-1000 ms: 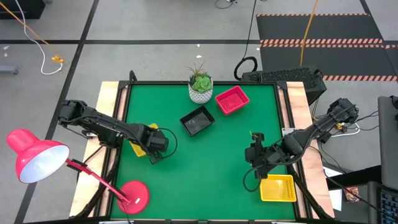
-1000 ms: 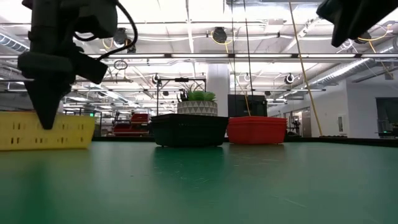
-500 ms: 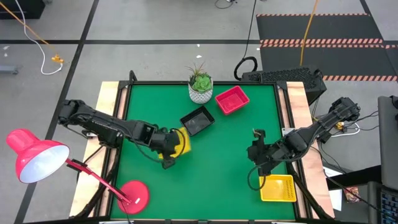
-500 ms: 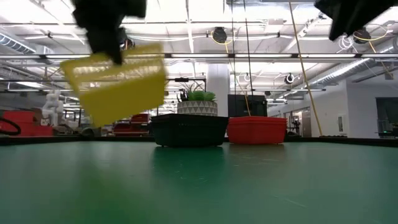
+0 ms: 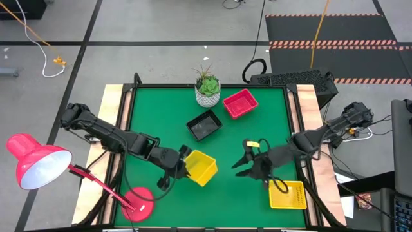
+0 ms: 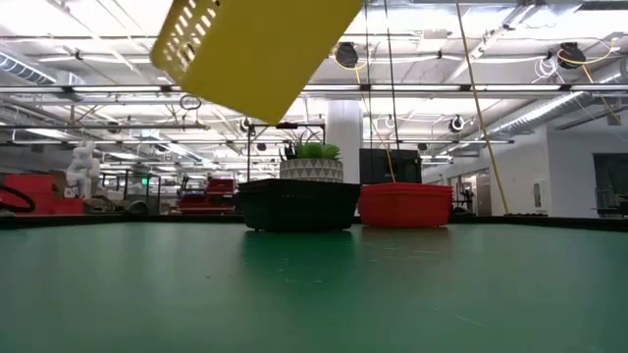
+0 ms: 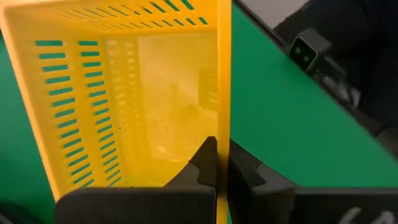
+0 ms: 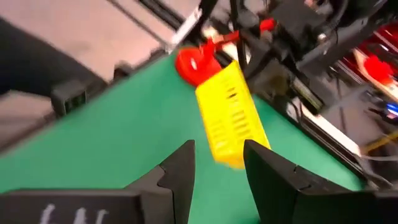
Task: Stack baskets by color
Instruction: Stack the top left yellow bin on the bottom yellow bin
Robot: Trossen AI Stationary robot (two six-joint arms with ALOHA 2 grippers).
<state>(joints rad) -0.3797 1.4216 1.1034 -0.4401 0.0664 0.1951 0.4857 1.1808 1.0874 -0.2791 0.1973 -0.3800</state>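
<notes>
Carrying: high view: left gripper (image 5: 182, 162) has swung the yellow basket (image 5: 201, 167) from the table's left edge to mid-front; right gripper (image 5: 248, 164) has moved in to meet it.
Low view: basket (image 6: 250, 49) airborne, tilted.
Left wrist: fingers (image 7: 208, 163) pinching its rim.
Right wrist: fingers (image 8: 180, 174) spread, empty.
Meaning: handover looks likely, toward the second yellow basket (image 5: 287, 194).

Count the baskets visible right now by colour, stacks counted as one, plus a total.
Yellow: 2, one held above the table in the left gripper as the carried yellow basket, and the corner yellow basket by the right arm.
Black: 1, the black basket.
Red-pink: 1, the red basket.
Total: 4. Nested stacks can't be ruled out.
</notes>
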